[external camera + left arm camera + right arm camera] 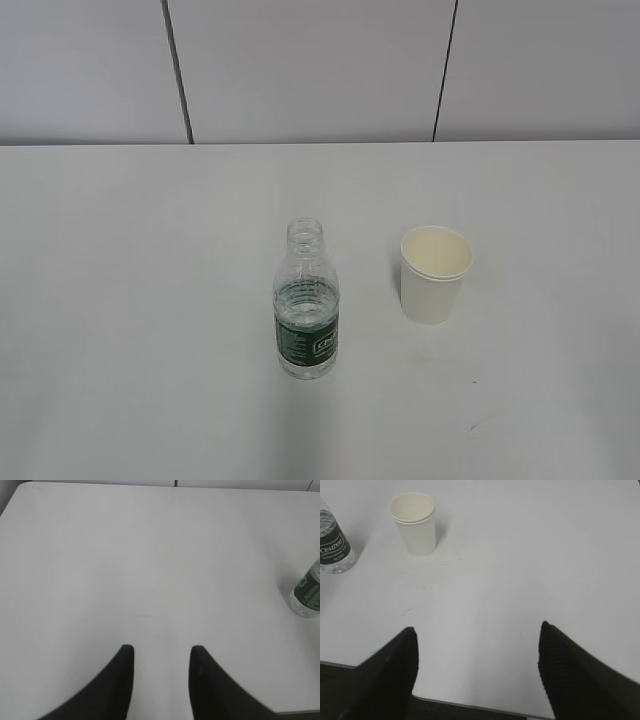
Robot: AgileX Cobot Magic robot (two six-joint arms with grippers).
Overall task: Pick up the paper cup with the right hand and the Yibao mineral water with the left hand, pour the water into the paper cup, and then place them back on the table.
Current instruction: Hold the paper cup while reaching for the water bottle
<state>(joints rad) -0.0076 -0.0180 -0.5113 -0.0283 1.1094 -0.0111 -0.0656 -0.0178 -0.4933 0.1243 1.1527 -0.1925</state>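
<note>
The Yibao mineral water bottle (307, 305), clear, capless, with a dark green label, stands upright on the white table (130, 300) near the middle. The white paper cup (435, 273) stands upright to its right, apart from it. Neither arm shows in the exterior view. In the left wrist view my left gripper (161, 650) is open and empty over bare table, with the bottle (307, 592) far to its right at the frame edge. In the right wrist view my right gripper (477, 629) is wide open and empty near the table's front edge; the cup (415, 522) and bottle (334, 545) stand far ahead on the left.
A grey panelled wall (310, 70) with dark seams runs behind the table's far edge. A few faint scuffs (407, 611) mark the tabletop in front of the cup. The table's near edge (470, 705) shows below the right gripper.
</note>
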